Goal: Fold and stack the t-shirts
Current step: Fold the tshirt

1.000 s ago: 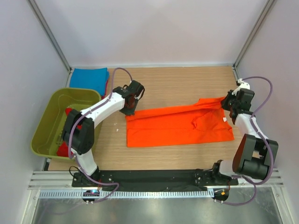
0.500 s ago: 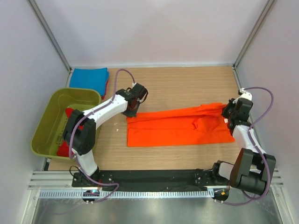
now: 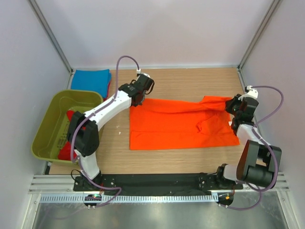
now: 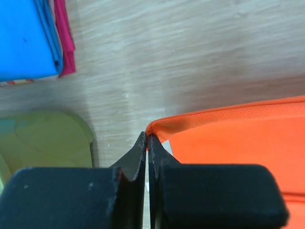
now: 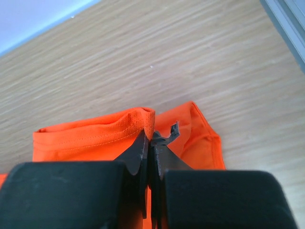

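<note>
Wooden desk (image 3: 190, 81), pale walls around it. Orange t-shirt (image 3: 176, 126) lies spread mid-desk, mostly flat, long side running left to right. Left tool (image 4: 147, 138) is pressed together, pinching the shirt's far-left corner, with the cloth edge lifted well off the wood. Right tool (image 5: 150, 136) is also pressed together, pinching a bunched hem fold at the shirt's far-right corner; the cloth is wrinkled there. Small fold ridge right of the shirt's centre. Blue t-shirt (image 3: 90, 78) sits folded at the far-left corner of the desk, with a red t-shirt (image 3: 109, 88) edge peeking from under it. Olive tub (image 3: 47, 124) at the left edge holds red cloth (image 3: 71, 116), partly hidden by the left arm.
</note>
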